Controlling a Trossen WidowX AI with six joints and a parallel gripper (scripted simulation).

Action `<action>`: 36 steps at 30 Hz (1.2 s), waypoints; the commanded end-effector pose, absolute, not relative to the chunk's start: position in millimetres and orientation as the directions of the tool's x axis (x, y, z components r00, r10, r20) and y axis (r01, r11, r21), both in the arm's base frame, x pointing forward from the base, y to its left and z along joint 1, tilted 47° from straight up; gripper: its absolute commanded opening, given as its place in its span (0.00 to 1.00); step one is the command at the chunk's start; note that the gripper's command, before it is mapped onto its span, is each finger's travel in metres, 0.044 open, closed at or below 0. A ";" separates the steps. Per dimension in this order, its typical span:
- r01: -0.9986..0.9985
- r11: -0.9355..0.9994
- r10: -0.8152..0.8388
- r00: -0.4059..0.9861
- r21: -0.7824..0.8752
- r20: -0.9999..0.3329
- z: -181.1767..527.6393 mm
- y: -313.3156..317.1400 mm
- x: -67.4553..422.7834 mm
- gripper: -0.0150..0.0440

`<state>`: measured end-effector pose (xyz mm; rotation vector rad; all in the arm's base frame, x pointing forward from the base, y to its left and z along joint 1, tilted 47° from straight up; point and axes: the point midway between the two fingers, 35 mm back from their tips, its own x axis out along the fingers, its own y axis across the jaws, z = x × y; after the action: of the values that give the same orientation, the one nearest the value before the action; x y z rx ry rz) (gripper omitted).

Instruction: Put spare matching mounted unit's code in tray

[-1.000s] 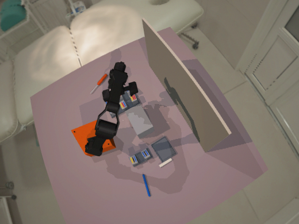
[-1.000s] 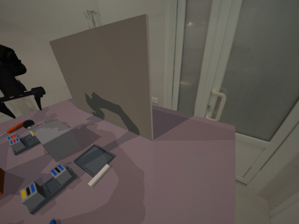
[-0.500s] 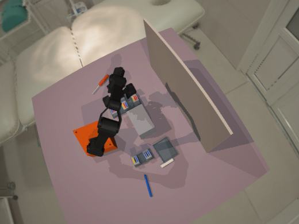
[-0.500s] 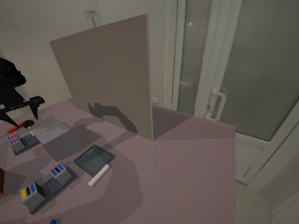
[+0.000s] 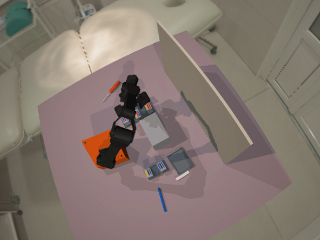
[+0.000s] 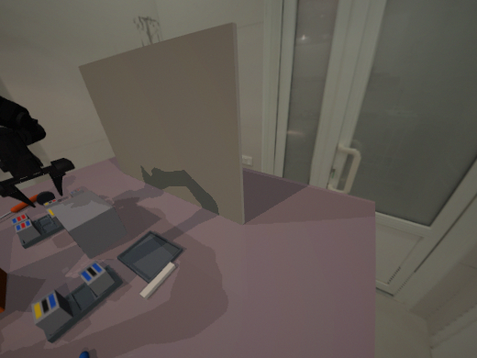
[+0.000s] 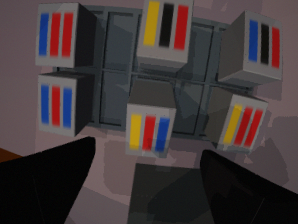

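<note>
My gripper [image 5: 132, 106] [image 6: 48, 201] [image 7: 148, 151] is open and empty, above the near edge of the spares' rack [image 7: 116, 37]. Between its fingertips in the wrist view shows the yellow-red-blue spare [image 7: 149, 132] [image 5: 137, 114]. Beside it stand a blue-red-blue spare [image 7: 56, 106] and a yellow-red-red spare [image 7: 241, 125]. Behind are blue-red-red [image 7: 55, 35], yellow-black-red [image 7: 165, 27] and blue-black-red [image 7: 264, 42] spares. The mounted unit, a big grey box [image 5: 154, 129] [image 6: 89, 220], stands beside the rack; its code is hidden. The tray [image 5: 181, 160] [image 6: 150, 254] is empty.
A tall panel [image 5: 197, 80] [image 6: 170, 119] stands past the grey box. A second rack holds a yellow-black-blue block [image 5: 148, 172] [image 6: 51, 309] and a blue-black-blue block [image 5: 161, 166] [image 6: 97, 277]. A white bar [image 5: 183, 175] [image 6: 157, 280], blue pen [image 5: 162, 200] and screwdriver [image 5: 114, 87] lie about.
</note>
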<state>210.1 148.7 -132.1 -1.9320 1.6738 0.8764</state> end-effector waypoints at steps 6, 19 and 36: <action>-0.980 -0.179 -0.708 0.070 0.082 -0.703 -143.2 138.3 211.8 0.76; -0.980 -0.179 -0.708 0.071 0.082 -0.702 -159.1 123.6 213.9 0.76; -0.981 -0.179 -0.710 0.071 0.082 -0.701 -178.5 103.4 214.6 0.76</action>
<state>215.2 108.0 -175.2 -1.9333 1.6746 0.8735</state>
